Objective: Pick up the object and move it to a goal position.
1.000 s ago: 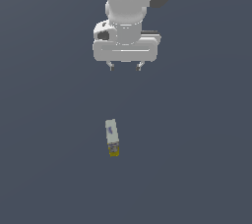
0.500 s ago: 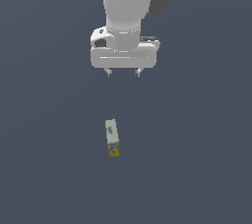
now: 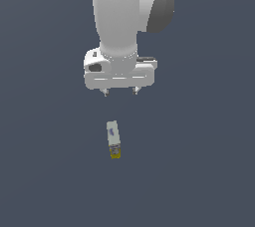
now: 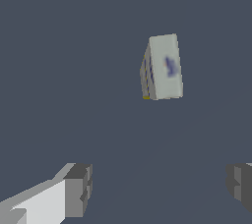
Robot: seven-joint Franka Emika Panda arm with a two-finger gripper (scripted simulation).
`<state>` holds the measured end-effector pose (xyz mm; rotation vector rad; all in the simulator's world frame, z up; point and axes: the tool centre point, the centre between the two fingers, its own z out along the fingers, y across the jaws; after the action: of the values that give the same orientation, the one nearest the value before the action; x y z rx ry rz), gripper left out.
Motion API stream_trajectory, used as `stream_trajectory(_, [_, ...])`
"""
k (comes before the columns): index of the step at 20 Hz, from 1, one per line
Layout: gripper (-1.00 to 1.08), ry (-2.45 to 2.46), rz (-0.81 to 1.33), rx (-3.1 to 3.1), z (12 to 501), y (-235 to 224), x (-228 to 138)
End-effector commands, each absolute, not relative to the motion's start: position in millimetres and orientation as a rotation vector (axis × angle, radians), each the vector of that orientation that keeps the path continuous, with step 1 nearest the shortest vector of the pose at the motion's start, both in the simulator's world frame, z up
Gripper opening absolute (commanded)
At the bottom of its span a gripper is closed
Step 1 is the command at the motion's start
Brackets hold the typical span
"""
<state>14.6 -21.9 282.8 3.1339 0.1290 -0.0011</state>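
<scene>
The arm (image 3: 127, 27) has moved in the last second: in the exterior view it has come forward and lower, so its body now fills more of the upper part of the picture, and the claw (image 3: 120, 91) has come nearer to the box (image 3: 114, 139). The table (image 3: 199, 161), a plain dark surface, has not changed. The claw is spread wide and holds nothing; both its fingertips (image 3: 105, 92) point down and are well above the table. The box has not moved. It stands upright on the table, below the claw in the exterior view and apart from it, with the long side of its top running toward the camera and its yellow side nearest to us. In the wrist view the box (image 4: 164, 67) is ahead of the two fingers (image 4: 78, 189), not between them. I judge that this is the approach step: the claw must yet come over the box and go down before it can close.
</scene>
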Motion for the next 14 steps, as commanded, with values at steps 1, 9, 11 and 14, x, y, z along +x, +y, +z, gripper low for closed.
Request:
stream_trajectory(1, [1.00,0.160,-0.001,3.133,272,-27,32])
stream_trajectory(9, [1.00,0.254,-0.001,3.129,236,-43,78])
stream_trajectory(11, [1.00,0.271,-0.001,3.128,228,-46,86])
stream_trajectory(14, [1.00,0.293,0.000,3.127,218,-50,95])
